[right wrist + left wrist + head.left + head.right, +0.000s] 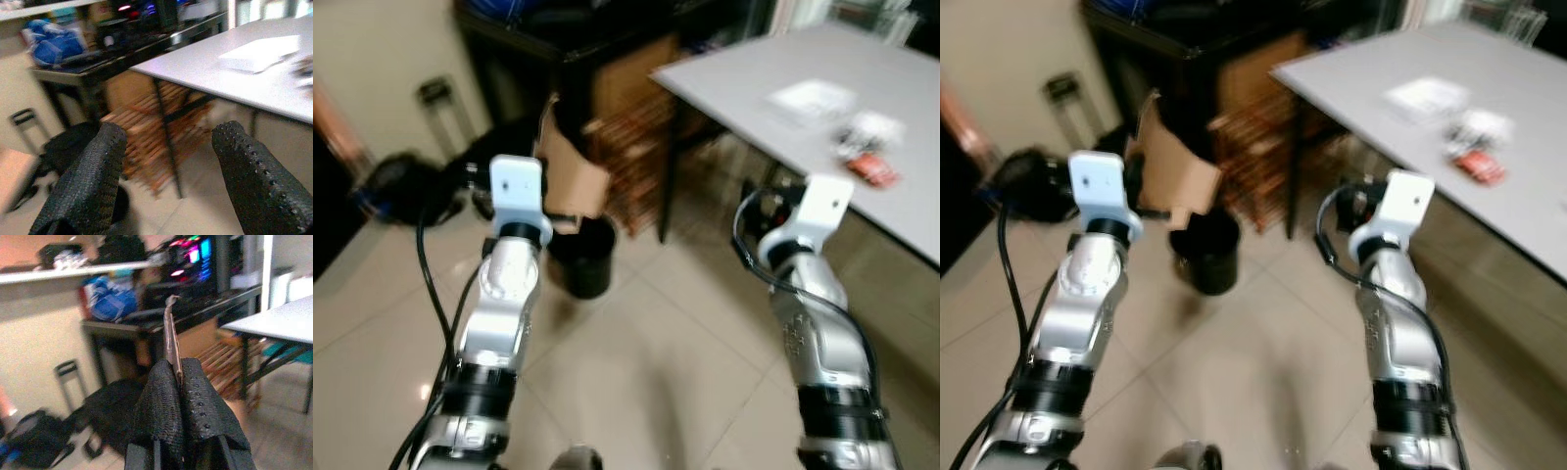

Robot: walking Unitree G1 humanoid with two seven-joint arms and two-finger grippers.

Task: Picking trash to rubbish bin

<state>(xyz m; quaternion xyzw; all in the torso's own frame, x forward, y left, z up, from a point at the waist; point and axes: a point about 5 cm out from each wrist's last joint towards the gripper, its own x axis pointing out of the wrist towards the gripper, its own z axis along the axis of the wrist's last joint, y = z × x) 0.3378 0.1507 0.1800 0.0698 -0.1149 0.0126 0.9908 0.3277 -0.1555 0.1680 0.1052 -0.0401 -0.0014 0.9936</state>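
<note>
- Midway, I judge: the left tool is clamped tight on a flat cardboard piece, held high and short of the black bin at 11 o'clock; release remains.
- Right tool gapes wide, empty.
- Wrappers lie on the grey bench at 2 o'clock; pale tiled floor.

Silver arms, black cables, seemingly white wrists.
</note>
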